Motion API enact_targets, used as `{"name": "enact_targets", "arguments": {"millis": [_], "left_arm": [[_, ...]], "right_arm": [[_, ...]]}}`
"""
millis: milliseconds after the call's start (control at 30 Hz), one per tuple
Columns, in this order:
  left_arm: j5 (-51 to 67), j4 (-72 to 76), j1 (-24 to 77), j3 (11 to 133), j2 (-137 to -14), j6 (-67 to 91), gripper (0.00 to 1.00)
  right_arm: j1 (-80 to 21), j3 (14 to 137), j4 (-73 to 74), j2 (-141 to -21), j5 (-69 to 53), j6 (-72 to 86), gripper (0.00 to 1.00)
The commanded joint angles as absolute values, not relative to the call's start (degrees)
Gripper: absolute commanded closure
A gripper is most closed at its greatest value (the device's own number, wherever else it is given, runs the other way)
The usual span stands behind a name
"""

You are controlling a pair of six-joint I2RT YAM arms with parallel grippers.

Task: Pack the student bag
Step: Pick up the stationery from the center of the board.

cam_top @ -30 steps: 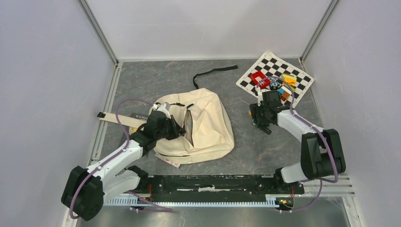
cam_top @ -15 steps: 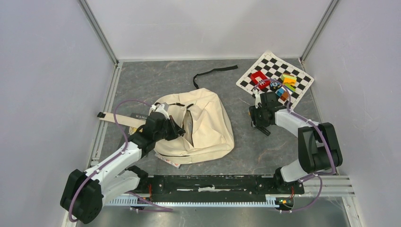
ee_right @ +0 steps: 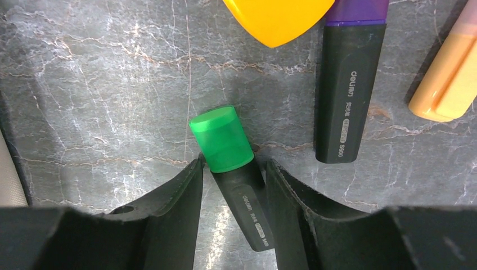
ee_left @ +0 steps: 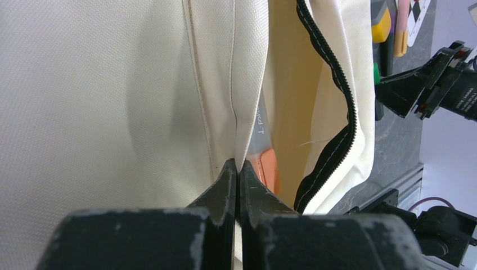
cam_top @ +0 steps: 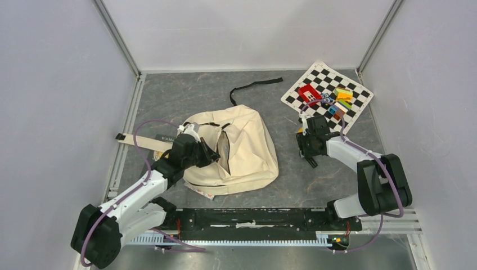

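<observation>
Where the student bag (cam_top: 250,149) gapes, canvas mostly hides its contents (ee_left: 269,167).

Grey marbled table (cam_top: 315,185) carries backpack (cam_top: 250,143), checkerboard (cam_top: 323,76), highlighters (ee_right: 346,84).

Our left arm (cam_top: 140,188) reaches out, its left end effector (ee_left: 237,164) pinched tight on the student bag (ee_left: 112,84). Our right end effector (ee_right: 233,164) points down, jaws apart.

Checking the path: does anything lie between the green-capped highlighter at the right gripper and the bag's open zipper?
Nothing visible: only bare table separates the green-capped highlighter, straddled by the right gripper, from the student bag, whose zipper edge the left gripper pinches open.
</observation>
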State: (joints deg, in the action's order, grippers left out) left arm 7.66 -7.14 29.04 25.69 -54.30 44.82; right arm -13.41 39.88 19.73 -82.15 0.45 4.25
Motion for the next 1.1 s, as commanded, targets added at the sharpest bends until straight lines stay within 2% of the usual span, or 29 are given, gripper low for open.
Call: {"name": "enact_targets", "arguments": {"millis": [0, 367, 467, 733, 1067], "left_arm": [[8.50, -7.79, 29.21, 25.39, -52.67, 46.80, 0.98], [6.95, -8.01, 29.25, 23.48, -49.73, 49.11, 0.98], [7.12, -7.75, 29.19, 23.16, -49.68, 49.39, 0.98], [6.97, -7.74, 29.19, 22.86, -49.11, 49.82, 0.98], [5.54, -3.68, 29.24, 19.21, -47.03, 55.09, 0.98]], "right_arm": [[-14.99, 38.28, 23.88, -81.18, 6.03, 5.30, 0.52], [-16.87, 35.47, 23.55, -78.46, 2.24, 7.33, 0.93], [-16.97, 35.41, 23.20, -78.10, 0.16, 8.29, 1.00], [-19.54, 39.26, 25.72, -70.74, -1.23, 11.54, 1.00], [-36.27, 49.53, 24.34, -64.08, 1.15, 22.25, 1.00]]}}
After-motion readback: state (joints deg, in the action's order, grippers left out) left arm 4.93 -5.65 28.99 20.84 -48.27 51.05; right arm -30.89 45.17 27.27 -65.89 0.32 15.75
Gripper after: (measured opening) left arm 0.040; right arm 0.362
